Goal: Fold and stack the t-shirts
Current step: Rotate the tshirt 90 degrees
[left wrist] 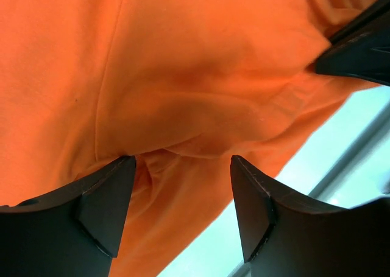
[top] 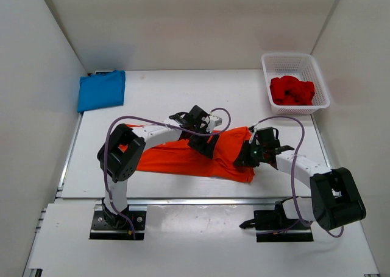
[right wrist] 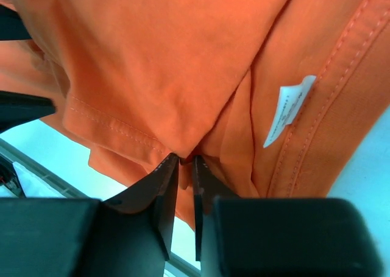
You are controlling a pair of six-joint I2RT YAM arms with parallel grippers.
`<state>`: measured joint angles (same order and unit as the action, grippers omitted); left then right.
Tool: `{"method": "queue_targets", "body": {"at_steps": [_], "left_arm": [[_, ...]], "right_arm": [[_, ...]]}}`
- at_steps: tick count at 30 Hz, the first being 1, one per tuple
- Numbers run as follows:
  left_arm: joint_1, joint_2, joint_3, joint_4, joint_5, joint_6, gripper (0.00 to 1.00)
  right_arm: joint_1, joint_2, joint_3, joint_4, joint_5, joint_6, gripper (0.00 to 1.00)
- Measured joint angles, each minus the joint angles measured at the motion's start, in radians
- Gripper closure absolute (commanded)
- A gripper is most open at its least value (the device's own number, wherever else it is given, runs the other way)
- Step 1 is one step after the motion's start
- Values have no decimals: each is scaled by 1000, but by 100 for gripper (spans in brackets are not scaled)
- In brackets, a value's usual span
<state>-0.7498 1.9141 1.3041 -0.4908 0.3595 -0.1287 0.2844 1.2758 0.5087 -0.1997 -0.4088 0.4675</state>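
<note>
The orange t-shirt [top: 186,158] lies partly folded across the middle of the table, bunched at its right end. My left gripper [top: 210,144] hovers over the shirt's middle fold; in the left wrist view it [left wrist: 183,167] stands open above orange cloth [left wrist: 183,76], gripping nothing. At the shirt's right end my right gripper [top: 245,160] is shut on a pinch of orange cloth [right wrist: 152,76]; its tips [right wrist: 185,160] close on a fold beside a white label [right wrist: 289,109]. The blue t-shirt [top: 102,90] lies folded at the back left. The red t-shirt [top: 292,91] is crumpled in the basket.
A white lattice basket [top: 318,82] stands at the back right corner. White walls close in the table on the left, back and right. The table's front edge with a metal rail [top: 183,199] runs just ahead of the arm bases.
</note>
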Motion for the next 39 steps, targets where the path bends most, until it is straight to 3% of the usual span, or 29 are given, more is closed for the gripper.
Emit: {"method": "queue_targets", "body": {"at_steps": [1, 3, 12, 15, 17, 28, 29, 31, 33, 39], "left_arm": [[-4, 3, 0, 2, -14, 4, 26], [-7, 10, 0, 2, -35, 11, 25], [-12, 26, -2, 5, -77, 27, 25], [-13, 28, -2, 5, -82, 27, 25], [-13, 28, -2, 6, -83, 27, 24], [-14, 28, -6, 7, -89, 35, 26], [-15, 29, -6, 7, -89, 35, 27], [-18, 29, -6, 6, -89, 36, 27], [-18, 29, -6, 6, -89, 39, 27], [-18, 29, 2, -29, -89, 69, 27]], "right_arm": [[-4, 0, 0, 4, -3, 0, 80], [-10, 0, 0, 11, -15, 0, 77], [-11, 47, 0, 21, -33, -1, 78], [-17, 71, 10, 22, -54, -5, 86], [-18, 79, 13, 21, -59, -11, 100], [-131, -65, 13, -66, 2, -64, 100], [-138, -66, 13, -71, 5, -72, 99], [-138, -61, 13, -85, 3, -83, 80], [-133, -48, 13, -89, -16, -93, 69], [-114, -20, 17, -130, -58, -128, 64]]}}
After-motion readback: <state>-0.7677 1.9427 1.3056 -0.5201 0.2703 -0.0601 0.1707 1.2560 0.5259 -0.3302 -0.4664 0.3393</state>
